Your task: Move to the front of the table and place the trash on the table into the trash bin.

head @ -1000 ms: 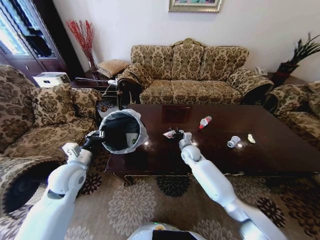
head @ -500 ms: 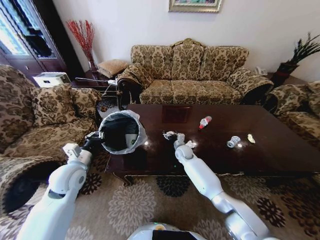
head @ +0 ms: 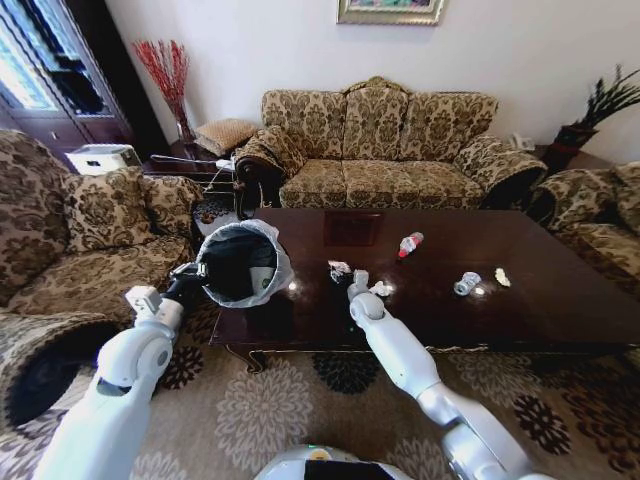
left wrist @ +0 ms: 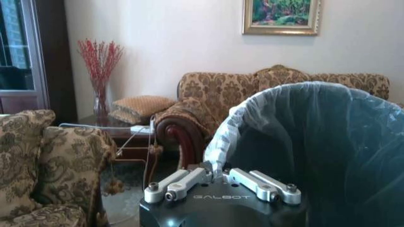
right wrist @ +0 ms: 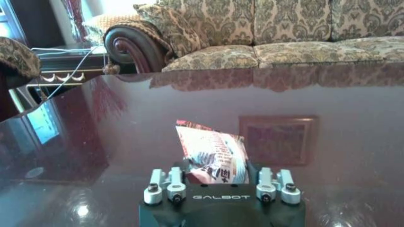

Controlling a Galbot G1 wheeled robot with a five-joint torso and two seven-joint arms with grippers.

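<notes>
My right gripper (right wrist: 216,182) fingertips hidden behind 1 unclamped wrapper (right wrist: 211,157) on the table (head: 520,290), left gripper (left wrist: 218,178) pinching the bin (head: 240,262) rim, something pale inside.

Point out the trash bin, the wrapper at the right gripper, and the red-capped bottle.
trash bin (head: 222,235): head view, bag-lined rim.
wrapper (right wrist: 213,156): right wrist view, printed face.
red-capped bottle (head: 410,243): head view, clear body.
</notes>
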